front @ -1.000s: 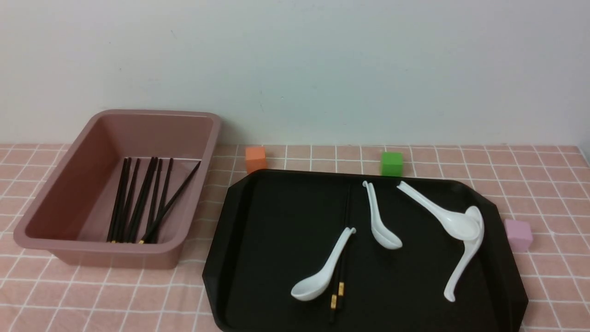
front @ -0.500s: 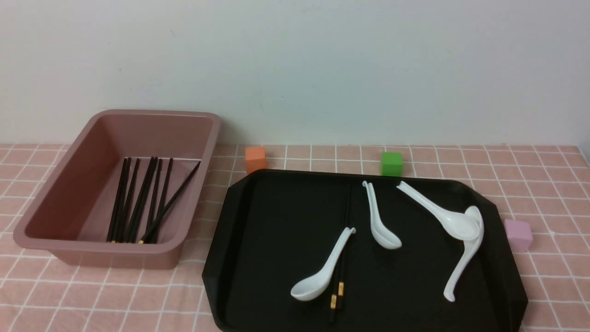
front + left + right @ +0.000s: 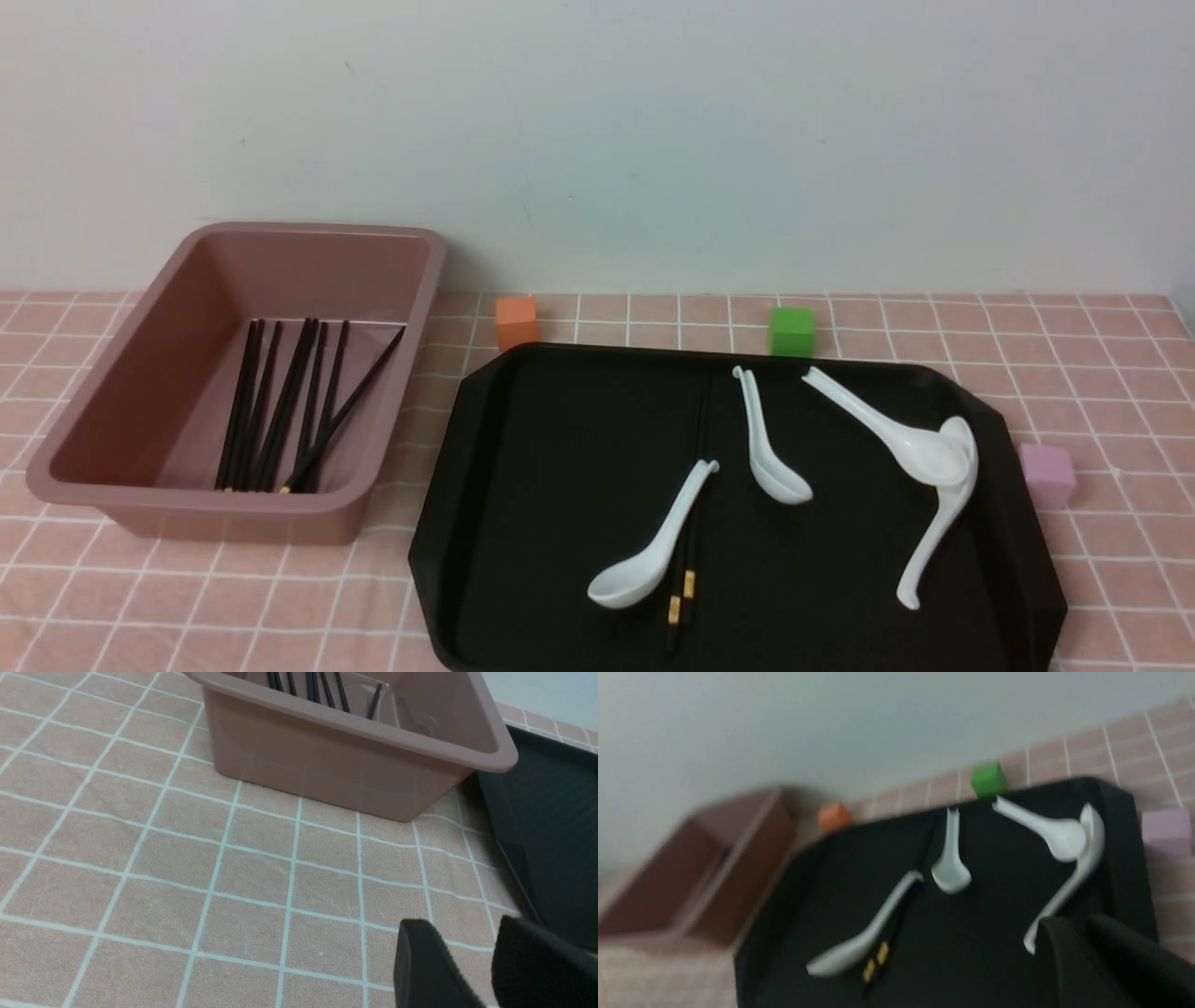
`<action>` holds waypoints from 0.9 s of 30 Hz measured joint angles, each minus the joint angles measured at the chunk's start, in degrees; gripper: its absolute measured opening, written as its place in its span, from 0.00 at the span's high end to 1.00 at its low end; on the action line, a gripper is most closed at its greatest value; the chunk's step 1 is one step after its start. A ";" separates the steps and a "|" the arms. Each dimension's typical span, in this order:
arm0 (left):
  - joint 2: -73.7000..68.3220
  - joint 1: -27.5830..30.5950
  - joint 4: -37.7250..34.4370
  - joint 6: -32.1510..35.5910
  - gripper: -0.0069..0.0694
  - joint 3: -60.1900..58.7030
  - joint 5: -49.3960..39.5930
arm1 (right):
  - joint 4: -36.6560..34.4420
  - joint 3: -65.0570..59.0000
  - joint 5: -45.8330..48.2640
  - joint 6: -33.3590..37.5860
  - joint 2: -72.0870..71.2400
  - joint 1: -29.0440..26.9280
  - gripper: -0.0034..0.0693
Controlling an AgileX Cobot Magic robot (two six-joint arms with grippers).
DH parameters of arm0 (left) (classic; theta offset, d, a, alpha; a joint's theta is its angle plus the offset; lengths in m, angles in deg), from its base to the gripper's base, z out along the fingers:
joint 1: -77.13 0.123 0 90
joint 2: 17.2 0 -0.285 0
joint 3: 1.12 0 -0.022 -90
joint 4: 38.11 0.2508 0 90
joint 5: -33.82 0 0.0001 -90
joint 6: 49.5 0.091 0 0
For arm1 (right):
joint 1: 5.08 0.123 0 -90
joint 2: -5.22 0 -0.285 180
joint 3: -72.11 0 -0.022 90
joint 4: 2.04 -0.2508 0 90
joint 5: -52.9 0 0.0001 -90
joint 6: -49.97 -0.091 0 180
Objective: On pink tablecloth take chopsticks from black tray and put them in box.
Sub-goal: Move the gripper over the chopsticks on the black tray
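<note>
Pink tablecloth (image 3: 233,597), black tray (image 3: 560,448), box (image 3: 121,392): one pair of chopsticks (image 3: 686,569) is left on the tray.
That pair lies tight against a white spoon (image 3: 653,551); others already lie in the box. The best grip, I judge, is at the gold-banded ends, clear of the spoon. Low over the cloth by the box's corner, the left gripper (image 3: 465,926) is slightly parted and empty. Still short of the tray hangs the right gripper (image 3: 1078,928); blur hides its opening.

Nothing on the pink tablecloth (image 3: 233,597) has visibly moved.
</note>
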 joint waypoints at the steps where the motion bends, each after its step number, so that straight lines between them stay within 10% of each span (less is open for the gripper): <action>1: 0.00 0.00 0.00 0.00 0.60 0.00 0.00 | 1.79 6.35 7.96 1.39 8.14 0.00 0.83; 12: 0.00 0.00 0.00 0.00 0.60 0.00 0.00 | 5.01 29.95 22.60 4.26 53.42 7.43 0.82; 27: 0.00 0.00 0.00 0.00 0.60 0.00 0.00 | 20.80 50.45 15.44 -19.76 87.54 32.46 0.63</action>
